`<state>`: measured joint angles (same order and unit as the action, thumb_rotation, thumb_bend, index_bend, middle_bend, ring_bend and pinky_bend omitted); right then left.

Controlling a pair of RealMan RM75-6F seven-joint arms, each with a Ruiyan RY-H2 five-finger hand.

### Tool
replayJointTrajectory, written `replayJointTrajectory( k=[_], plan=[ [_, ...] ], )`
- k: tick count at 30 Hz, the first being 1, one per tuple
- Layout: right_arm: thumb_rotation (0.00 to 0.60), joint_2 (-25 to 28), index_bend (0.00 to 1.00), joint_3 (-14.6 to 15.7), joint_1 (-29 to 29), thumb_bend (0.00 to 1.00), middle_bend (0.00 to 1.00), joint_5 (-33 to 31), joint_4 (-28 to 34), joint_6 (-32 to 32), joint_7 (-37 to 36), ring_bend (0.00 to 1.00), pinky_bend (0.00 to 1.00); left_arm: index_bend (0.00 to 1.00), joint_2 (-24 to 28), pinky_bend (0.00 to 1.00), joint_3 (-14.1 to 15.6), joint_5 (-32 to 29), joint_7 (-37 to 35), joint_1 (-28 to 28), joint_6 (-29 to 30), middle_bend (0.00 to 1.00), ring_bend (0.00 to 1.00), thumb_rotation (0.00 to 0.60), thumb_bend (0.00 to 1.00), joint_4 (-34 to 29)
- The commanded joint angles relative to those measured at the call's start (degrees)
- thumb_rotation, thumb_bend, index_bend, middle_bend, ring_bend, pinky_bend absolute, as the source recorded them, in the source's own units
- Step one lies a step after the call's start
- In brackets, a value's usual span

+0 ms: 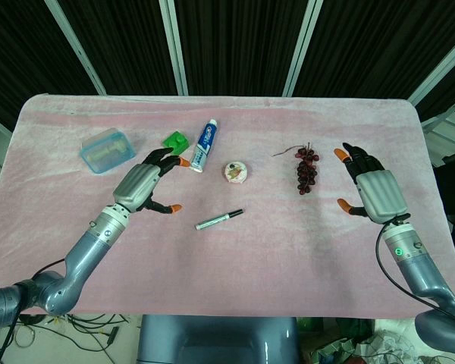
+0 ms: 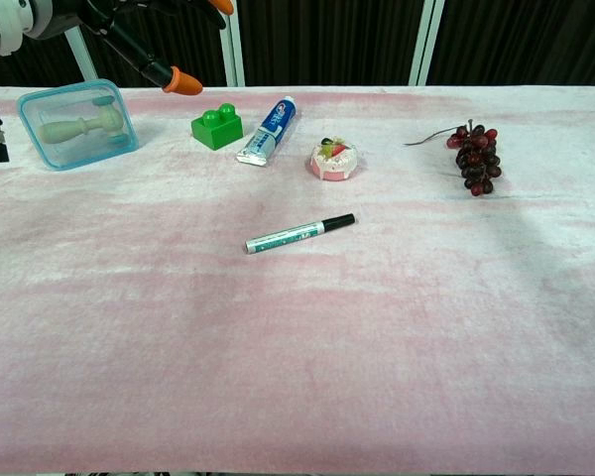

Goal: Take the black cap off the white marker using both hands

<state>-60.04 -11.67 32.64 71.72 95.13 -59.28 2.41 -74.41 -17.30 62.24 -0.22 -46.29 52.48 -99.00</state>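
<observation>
Near the tabletop's [image 1: 288, 258] middle you have one white marker [image 1: 215, 221], black cap [image 1: 236, 214] on. Your left robot hand [image 1: 145, 186] and right robot hand [image 1: 371, 189] hover empty, fingers spread. Around: one toothpaste tube [image 1: 203, 145], one green block [image 1: 175, 141], one grape bunch [image 1: 306, 170].

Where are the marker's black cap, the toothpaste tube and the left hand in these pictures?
black cap [image 2: 339, 220], chest view, middle of the cap.
toothpaste tube [image 2: 270, 129], chest view, printed middle of the tube.
left hand [image 1: 140, 186], head view, back of the hand.
</observation>
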Motion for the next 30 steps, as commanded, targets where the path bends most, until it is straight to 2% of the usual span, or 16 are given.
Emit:
replayJointTrajectory(
  k=[1, 8, 13, 19, 25, 30],
  plan=[
    [0.600, -0.2, 0.08, 0.2, 0.0, 0.16, 0.00, 0.0, -0.1, 0.2, 0.0, 0.04, 0.16, 0.23, -0.4, 0.02, 0.1, -1.0, 0.2, -0.1, 0.0, 0.20, 0.00, 0.600, 0.26, -0.1],
    [0.600, 0.0, 0.08, 0.2, -0.6, 0.15, 0.00, -0.4, 0.7, -0.7, 0.7, 0.04, 0.16, 0.24, 0.2, 0.02, 0.5, -3.9, 2.2, -0.4, -0.2, 0.20, 0.00, 0.600, 0.27, -1.8],
    [0.600, -0.1, 0.08, 0.4, -0.8, 0.15, 0.00, -1.0, 0.7, -0.8, 1.4, 0.04, 0.16, 0.24, -1.4, 0.02, 0.6, -6.9, 5.2, -1.1, 1.2, 0.20, 0.00, 0.600, 0.19, -2.3],
    [0.600, -0.9, 0.08, 1.0, -1.2, 0.16, 0.00, -2.2, 0.0, -1.6, 5.3, 0.04, 0.16, 0.29, -5.0, 0.01, 2.6, -8.7, 12.4, -0.9, 6.7, 0.20, 0.00, 0.600, 0.18, -1.3],
    [0.600, -1.1, 0.08, 1.1, -1.6, 0.16, 0.00, -2.6, 0.5, -2.0, 6.0, 0.04, 0.16, 0.32, -9.2, 0.00, 4.9, -19.8, 26.9, -3.0, 11.2, 0.20, 0.00, 0.600, 0.20, -2.9],
    [0.600, -1.5, 0.08, 1.3, -1.5, 0.16, 0.00, -2.4, -0.1, -2.0, 6.8, 0.04, 0.16, 0.33, -12.8, 0.00, 3.2, -29.8, 31.7, -5.3, 11.9, 0.19, 0.00, 0.600, 0.21, -3.1]
  ],
)
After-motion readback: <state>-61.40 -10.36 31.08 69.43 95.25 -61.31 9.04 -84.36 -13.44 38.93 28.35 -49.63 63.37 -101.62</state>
